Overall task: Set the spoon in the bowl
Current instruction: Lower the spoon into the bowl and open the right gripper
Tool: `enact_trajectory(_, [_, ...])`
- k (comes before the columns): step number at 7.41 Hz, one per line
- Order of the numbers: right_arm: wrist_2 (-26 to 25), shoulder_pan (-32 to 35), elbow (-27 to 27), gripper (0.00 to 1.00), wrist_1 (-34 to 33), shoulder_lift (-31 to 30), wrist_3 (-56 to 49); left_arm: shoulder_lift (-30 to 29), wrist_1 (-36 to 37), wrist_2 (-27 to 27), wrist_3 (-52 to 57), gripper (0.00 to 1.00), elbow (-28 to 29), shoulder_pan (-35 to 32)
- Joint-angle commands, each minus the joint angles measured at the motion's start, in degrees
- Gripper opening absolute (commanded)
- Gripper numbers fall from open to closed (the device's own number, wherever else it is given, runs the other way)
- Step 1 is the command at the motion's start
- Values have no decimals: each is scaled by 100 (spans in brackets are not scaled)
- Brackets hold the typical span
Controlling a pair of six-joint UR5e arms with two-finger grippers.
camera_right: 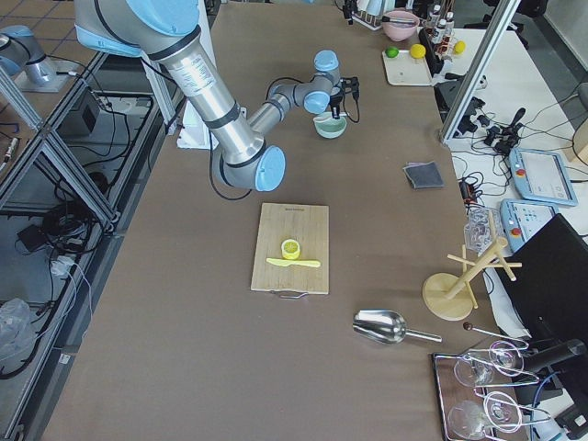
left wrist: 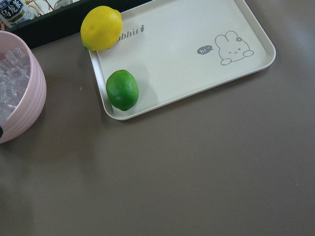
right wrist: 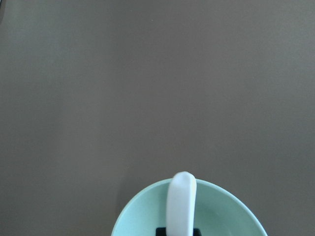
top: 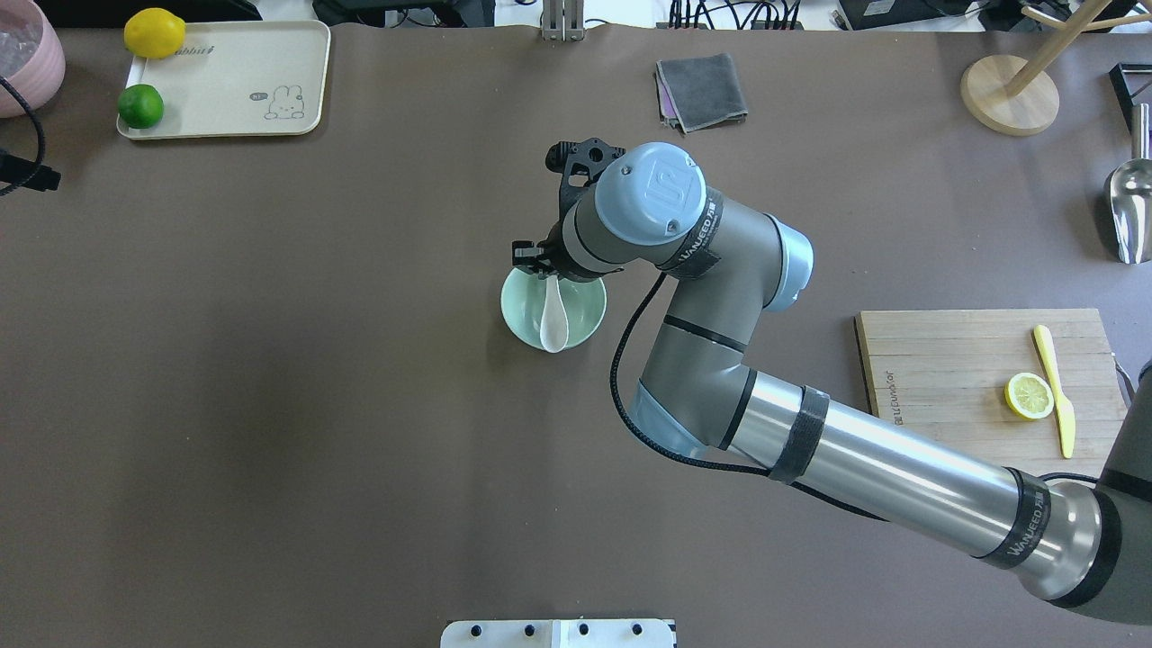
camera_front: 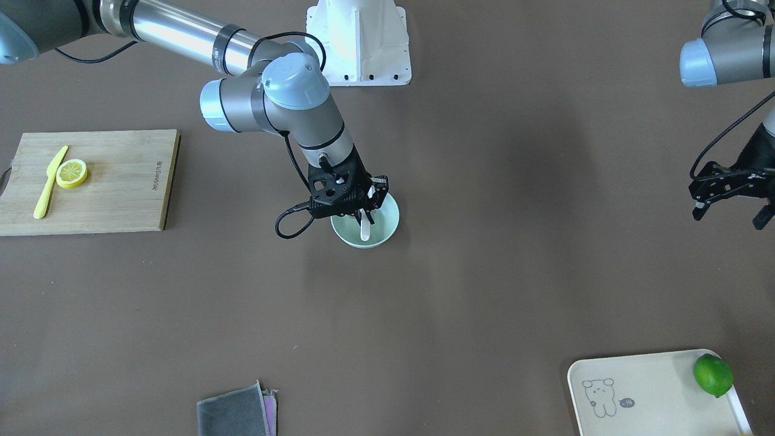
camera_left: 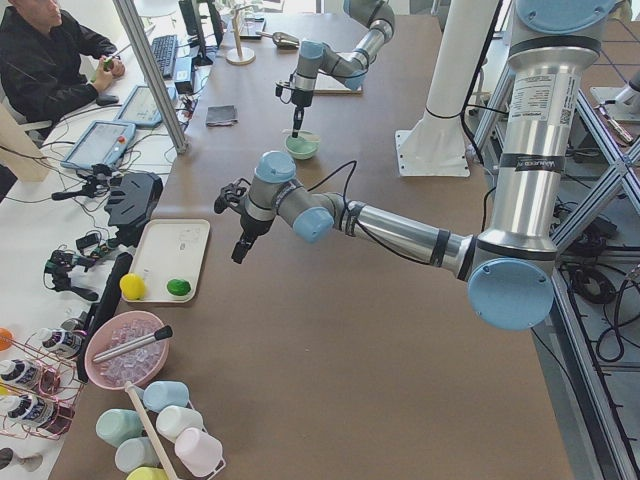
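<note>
From where I stand behind the robot, the pale green bowl [top: 517, 310] sits near the middle of the brown table [top: 270, 360], and the white spoon [top: 553, 317] is inside it. The scoop reaches toward the rim at 6 o'clock and the handle runs up toward 12 o'clock. The right gripper [top: 544, 273] hangs over the bowl's 12 o'clock edge. In the wrist view its black fingertips sit tight against either side of the spoon, so it looks clamped on the handle. The left gripper [camera_front: 731, 213] is well off to the 9 o'clock side with its jaws spread apart, looking down on a cream tray [top: 225, 90]. That tray lies out at 10 o'clock from the bowl and carries a lime [top: 140, 106] and a lemon [top: 154, 32]. At about 4 o'clock from the bowl is a wooden cutting board [top: 945, 369] with a lemon slice [top: 1029, 396] and a yellow-green knife [top: 1055, 389] just beside it. A folded grey cloth [top: 702, 90] lies at 1 o'clock.
</note>
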Motion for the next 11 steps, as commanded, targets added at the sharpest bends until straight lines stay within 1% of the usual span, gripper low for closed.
enact_trajectory(1, [-106, -89, -54, 0, 77, 17, 11, 31, -5, 0, 1, 98, 7, -6])
enact_trajectory(2, [-106, -90, -20, 32, 94, 17, 37, 40, -5, 0, 1, 98, 15, 3])
enact_trajectory(3, [-106, -81, 7, 99, 103, 69, 63, 40, 4, 0, 1, 98, 42, 21])
enact_trajectory(5, [-72, 102, 51, 100, 68, 192, 55, 31, -5, 0, 1, 98, 86, 21])
enact_trajectory(6, [42, 269, 173, 100, -10, 202, -15, 5, -5, 17, -8, 98, 164, 30])
enact_trajectory(7, [791, 671, 418, 100, -281, 124, -59, -39, 13, 26, 44, 98, 269, 30])
enact_trajectory(8, [1434, 1154, 1038, 100, -1110, -60, -294, -48, 39, 17, 53, 98, 270, 12])
enact_trajectory(9, [1614, 1376, 2010, 100, -2154, -514, -1167, -39, 66, 17, 54, 98, 236, -14])
enact_trajectory(10, [1616, 1570, 2812, 100, -3156, -936, -2124, -30, 83, 17, 54, 98, 218, -49])
enact_trajectory(11, [1608, 1893, 3411, 100, -3923, -1367, -2951, 31, 75, 35, 71, 98, 218, -76])
